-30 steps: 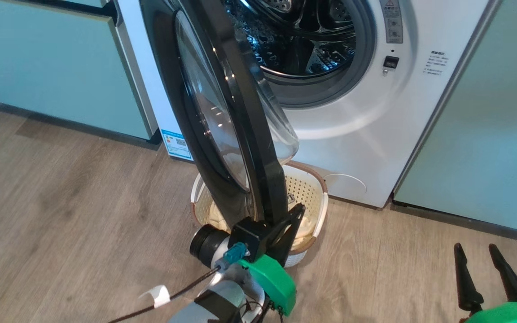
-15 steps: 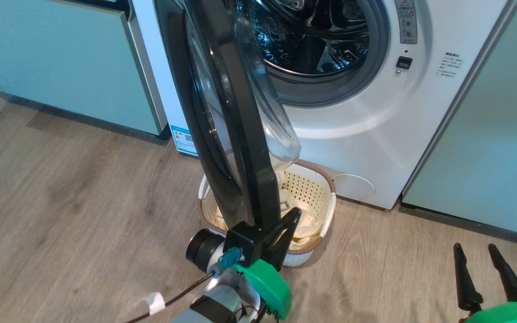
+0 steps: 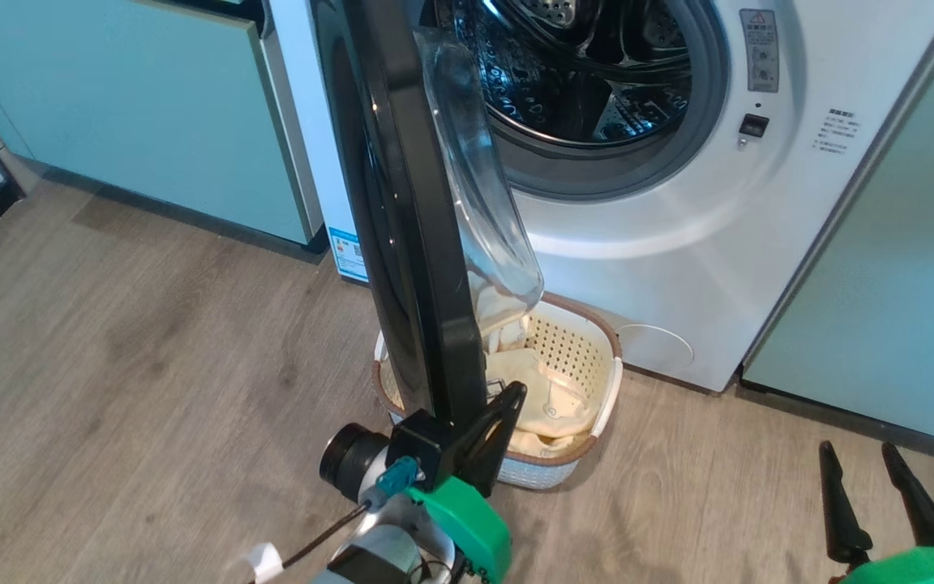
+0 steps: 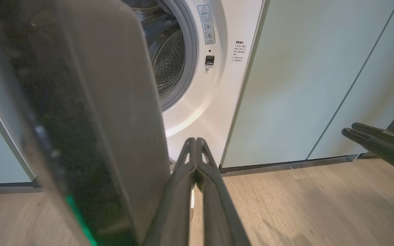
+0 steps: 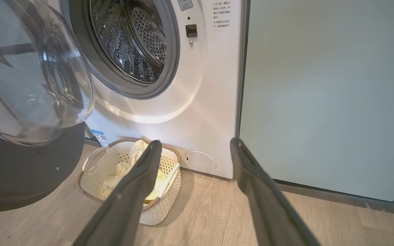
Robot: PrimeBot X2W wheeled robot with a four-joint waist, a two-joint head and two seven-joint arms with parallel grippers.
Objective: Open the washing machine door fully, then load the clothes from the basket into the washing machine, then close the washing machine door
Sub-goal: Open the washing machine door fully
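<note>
The washing machine point(image 3: 678, 235) stands open, its steel drum point(image 3: 580, 73) bare. The washing machine door point(image 3: 410, 243) juts toward me almost edge-on, its glass bowl point(image 3: 483, 178) facing right. My left gripper point(image 3: 514, 395) is shut with nothing in it, lying against the inner side of the door's lower rim; in the left wrist view its fingers point(image 4: 195, 150) run beside the door point(image 4: 91, 119). The basket point(image 3: 548, 472) sits on the floor under the door, with pale yellow clothes point(image 3: 548, 401) inside. My right gripper point(image 3: 858, 448) hangs open at the lower right, apart from everything, with the basket point(image 5: 159, 208) ahead.
Pale-green cabinets flank the washer, left point(image 3: 151, 105) and right point(image 3: 905, 284). Wood floor point(image 3: 151, 389) spreads to the left and in front. The door overhangs the left half of the basket. A blue sticker point(image 3: 347, 251) sits at the washer's lower left.
The head camera has shifted, sliding the scene rightward. The door has swung wider with my left gripper moving along it, and more of the clothes in the basket shows. The right gripper has stayed put.
</note>
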